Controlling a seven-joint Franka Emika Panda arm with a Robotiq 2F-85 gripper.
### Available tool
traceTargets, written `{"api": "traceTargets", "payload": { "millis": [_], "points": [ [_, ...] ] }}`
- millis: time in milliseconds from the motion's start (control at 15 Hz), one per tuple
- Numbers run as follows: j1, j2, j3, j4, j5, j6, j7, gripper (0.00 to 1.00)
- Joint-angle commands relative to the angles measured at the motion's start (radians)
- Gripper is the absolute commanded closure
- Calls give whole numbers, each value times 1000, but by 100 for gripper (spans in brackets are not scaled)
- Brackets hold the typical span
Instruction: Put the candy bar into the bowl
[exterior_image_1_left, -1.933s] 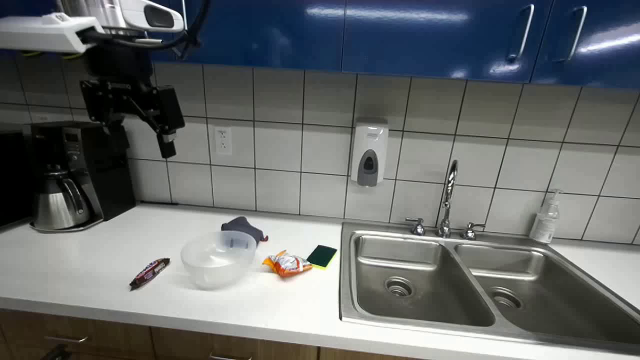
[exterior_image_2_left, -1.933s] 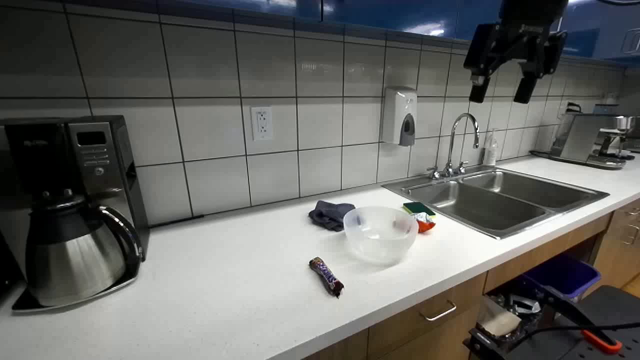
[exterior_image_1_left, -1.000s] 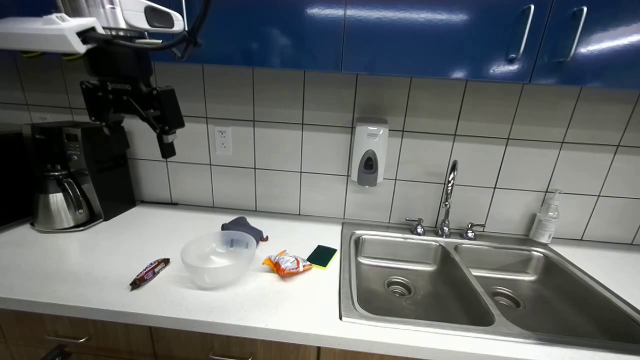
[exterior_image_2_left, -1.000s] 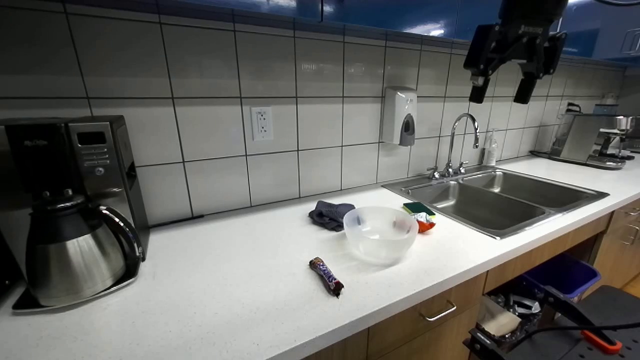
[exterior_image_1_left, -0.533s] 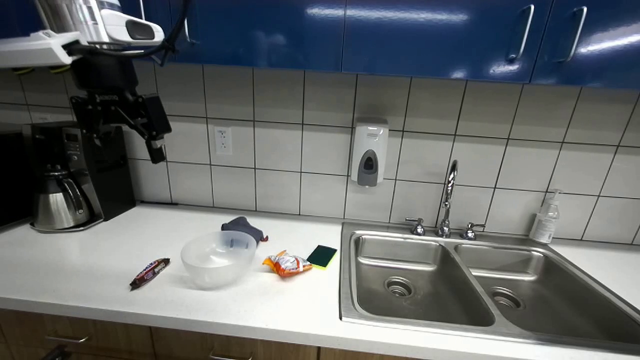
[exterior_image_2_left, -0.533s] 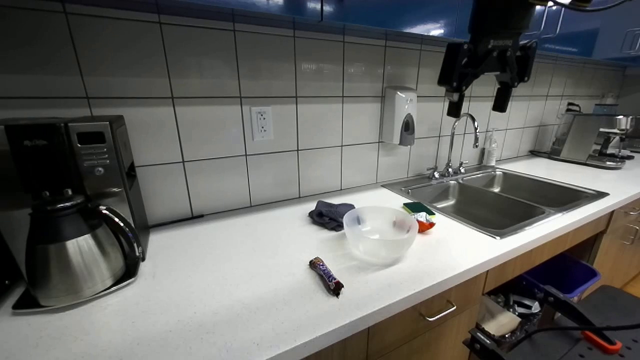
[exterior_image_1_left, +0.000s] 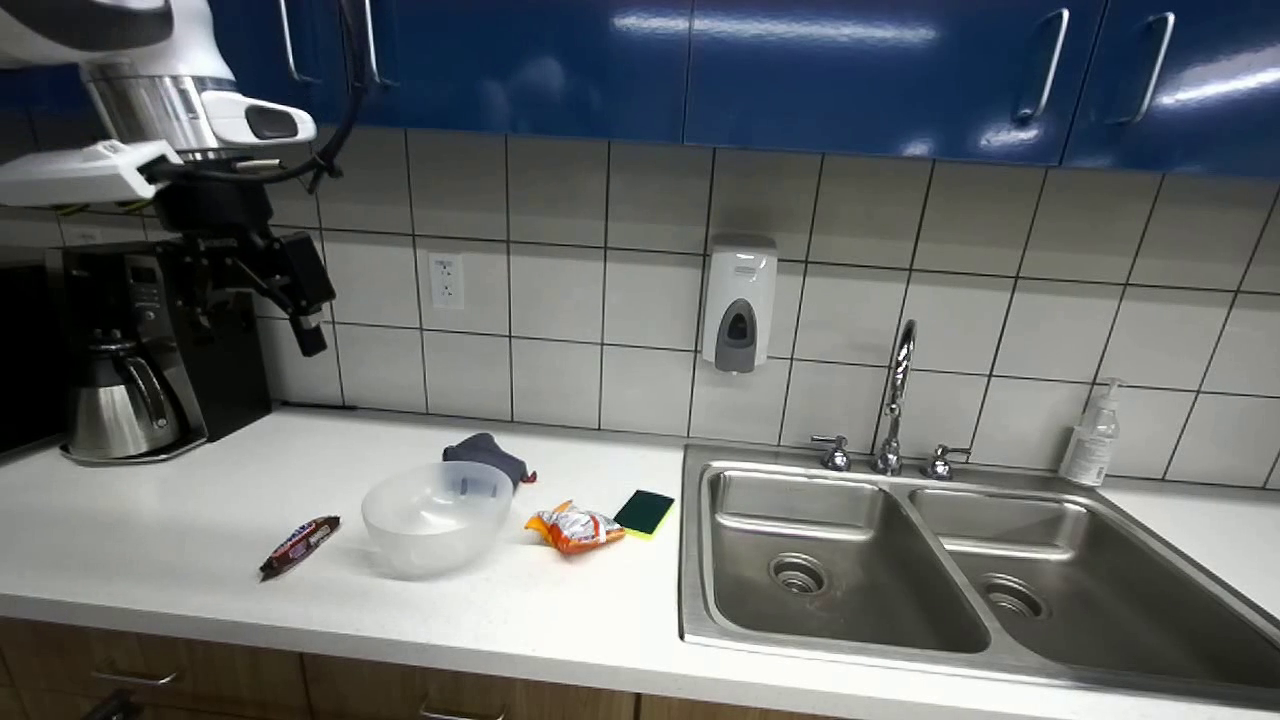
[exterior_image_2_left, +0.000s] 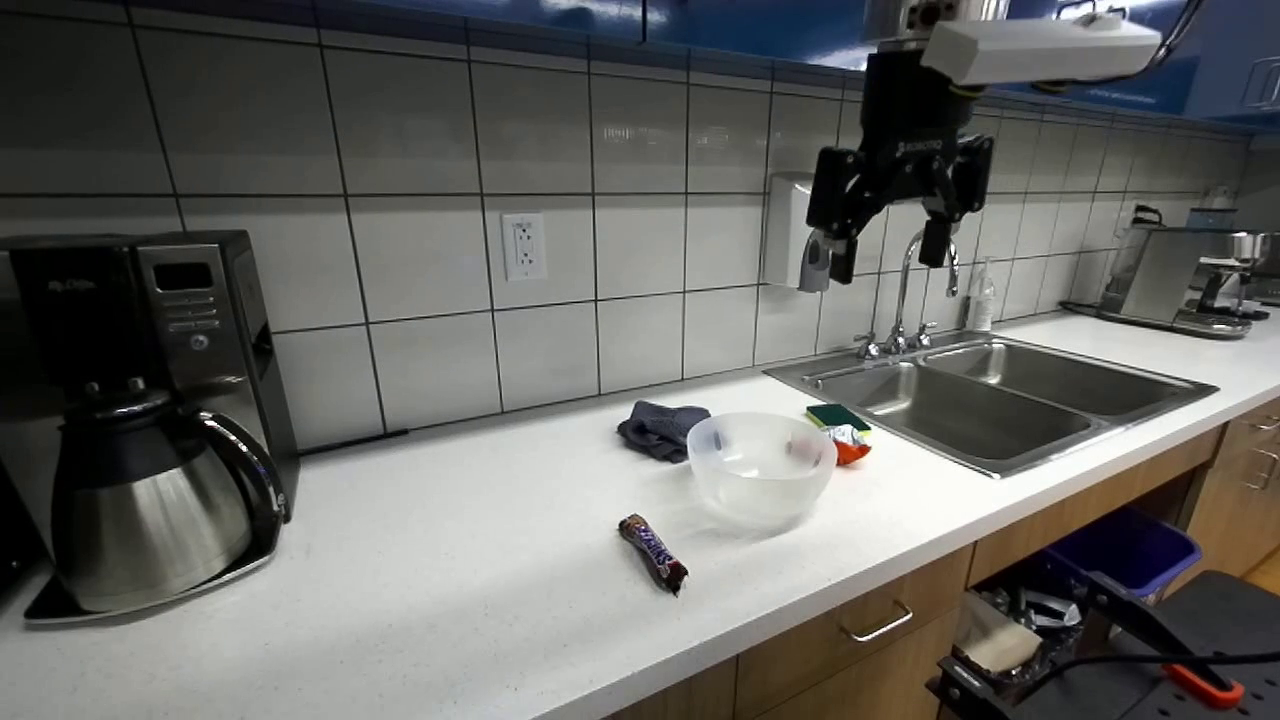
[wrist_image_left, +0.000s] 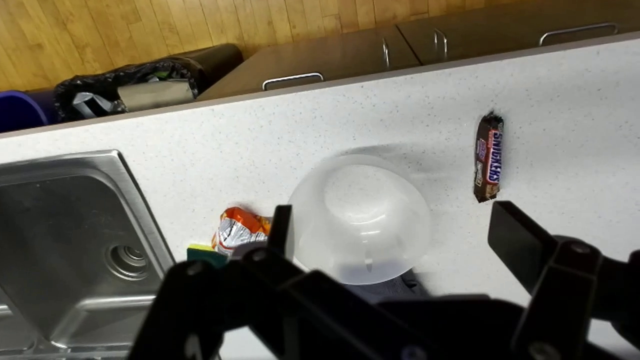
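White worktop (exterior_image_2_left: 420, 580) below | our gripper (exterior_image_2_left: 890, 262) hangs wide, holding nothing | straight down, we could clip the bowl (wrist_image_left: 360, 215), because the candy bar (wrist_image_left: 489, 159) lies off-centre!

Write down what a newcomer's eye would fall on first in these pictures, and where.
Probably the black, parted fingers, large in the wrist view's foreground, framing the translucent bowl. Then the dark-wrapped candy bar, lying on the white counter beside the bowl, not touching it. In both exterior views, blue cabinets line the top.
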Motion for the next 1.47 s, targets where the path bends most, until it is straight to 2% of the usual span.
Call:
{"api": "traceTargets", "payload": {
  "millis": [0,467,867,1400],
  "points": [
    [25,138,13,55,-35,67,8,0],
    [68,366,26,169,-101,139,23,0],
    [89,562,48,303,-157,151,150,0],
    [188,769,27,437,-209,151,323,0]
  ]
}}
